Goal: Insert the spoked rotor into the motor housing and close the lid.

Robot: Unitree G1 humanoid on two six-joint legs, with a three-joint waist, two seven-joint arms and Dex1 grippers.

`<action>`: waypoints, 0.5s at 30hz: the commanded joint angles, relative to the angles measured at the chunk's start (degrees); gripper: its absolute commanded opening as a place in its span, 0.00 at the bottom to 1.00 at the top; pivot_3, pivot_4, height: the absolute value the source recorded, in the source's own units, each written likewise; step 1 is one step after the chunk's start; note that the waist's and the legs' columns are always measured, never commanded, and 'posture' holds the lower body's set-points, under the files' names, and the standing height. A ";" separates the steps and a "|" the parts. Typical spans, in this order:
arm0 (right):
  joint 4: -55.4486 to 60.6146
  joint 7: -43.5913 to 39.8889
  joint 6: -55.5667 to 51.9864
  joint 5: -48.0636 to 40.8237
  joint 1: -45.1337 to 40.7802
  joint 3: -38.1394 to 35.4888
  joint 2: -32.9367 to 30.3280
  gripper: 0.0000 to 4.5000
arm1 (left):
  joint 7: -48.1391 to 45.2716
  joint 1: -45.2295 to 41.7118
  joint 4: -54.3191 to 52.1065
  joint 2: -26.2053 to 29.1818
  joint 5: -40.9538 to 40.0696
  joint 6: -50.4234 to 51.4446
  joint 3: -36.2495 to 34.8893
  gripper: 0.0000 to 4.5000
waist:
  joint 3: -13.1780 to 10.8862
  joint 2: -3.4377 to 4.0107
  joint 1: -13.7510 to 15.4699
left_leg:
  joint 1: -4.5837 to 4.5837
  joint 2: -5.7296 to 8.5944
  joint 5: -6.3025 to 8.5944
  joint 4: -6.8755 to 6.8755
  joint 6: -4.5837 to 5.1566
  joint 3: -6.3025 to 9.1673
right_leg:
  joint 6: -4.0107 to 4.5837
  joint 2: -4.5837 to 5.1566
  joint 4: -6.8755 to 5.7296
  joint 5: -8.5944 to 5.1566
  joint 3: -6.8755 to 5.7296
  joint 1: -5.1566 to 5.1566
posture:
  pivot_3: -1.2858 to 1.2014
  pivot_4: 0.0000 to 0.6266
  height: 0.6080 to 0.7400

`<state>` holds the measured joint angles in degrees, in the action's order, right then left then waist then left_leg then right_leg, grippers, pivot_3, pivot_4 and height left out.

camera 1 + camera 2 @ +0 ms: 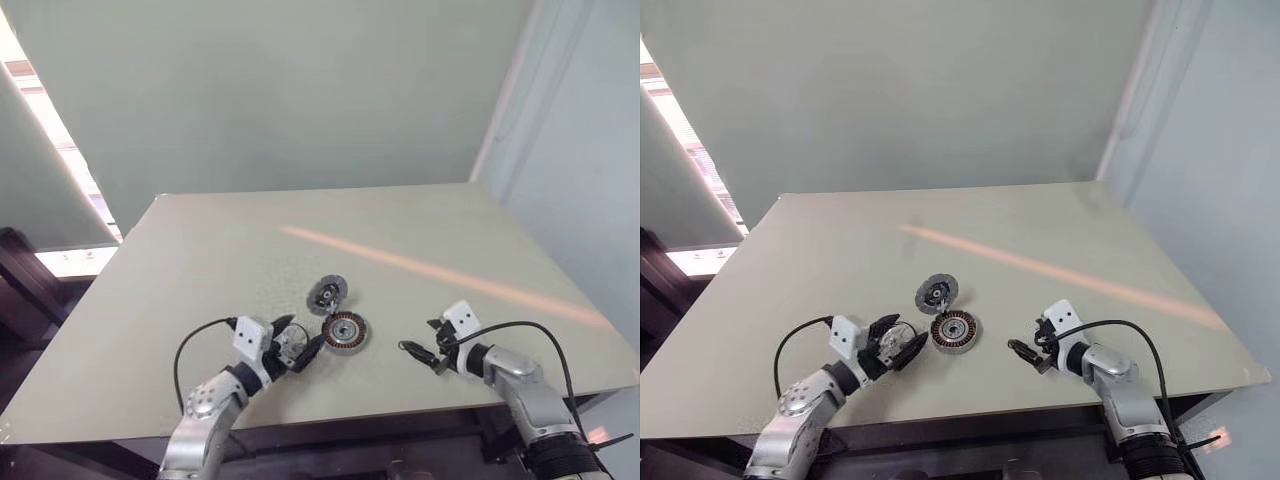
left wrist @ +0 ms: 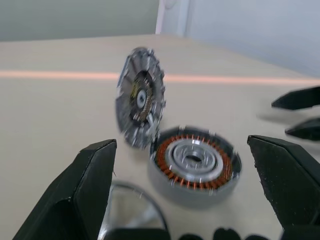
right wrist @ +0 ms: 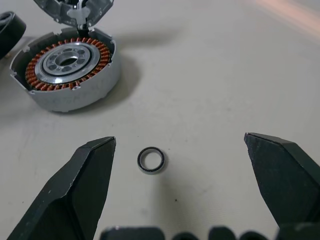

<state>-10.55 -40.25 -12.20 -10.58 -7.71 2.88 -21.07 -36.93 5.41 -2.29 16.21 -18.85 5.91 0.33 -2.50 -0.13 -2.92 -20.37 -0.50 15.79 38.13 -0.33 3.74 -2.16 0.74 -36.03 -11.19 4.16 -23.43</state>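
closing the lid, the tidy way

since the spoked rotor (image 3: 67,60) still lies outside the motor housing (image 3: 75,97) mid-desk (image 1: 200,250), it has to go in before the lid (image 2: 139,97), tilted on edge against the housing's rim. left pincer (image 2: 187,195) and right pincer (image 3: 180,192) both gape wide and empty. after that, probably best to tip the lid flat, centred, then press gently.

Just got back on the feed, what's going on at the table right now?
The rotor still lies outside the housing on the table. The lid isn't on yet: it stands on edge, leaning against the housing's rim. Both claws are open and holding nothing. The left claw hovers just left of the housing, the right claw further off to its right. A small dark ring lies on the table in front of the right claw.
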 commanded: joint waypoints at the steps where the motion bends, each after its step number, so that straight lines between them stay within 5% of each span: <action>1: 2.54 -0.26 0.96 -1.65 -0.40 -1.44 0.17 1.00 | -0.75 -0.03 -3.24 0.74 -1.62 0.77 -0.98 0.99 | 0.00 0.00 0.06 | 0.00 0.00 0.00 0.00 0.00 0.00 | 0.00 0.00 0.00 0.00 0.00 0.00 | 0.52 0.00 1.00; 15: 4.16 1.05 0.88 -3.37 -0.71 -2.56 1.63 1.00 | -1.52 2.47 -5.12 1.26 -2.73 2.54 -1.51 0.99 | 0.00 0.01 0.02 | -0.03 0.00 0.00 0.05 0.00 -0.02 | -0.01 0.01 0.01 0.00 0.00 0.00 | 0.52 0.00 1.00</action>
<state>-9.76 -39.66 -12.06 -12.30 -7.75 2.37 -19.33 -37.87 8.30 -4.87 17.00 -20.44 8.43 -0.69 -2.50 -0.12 -2.91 -20.40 -0.51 15.79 38.18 -0.33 3.72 -2.16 0.75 -36.02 -11.20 4.15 -23.43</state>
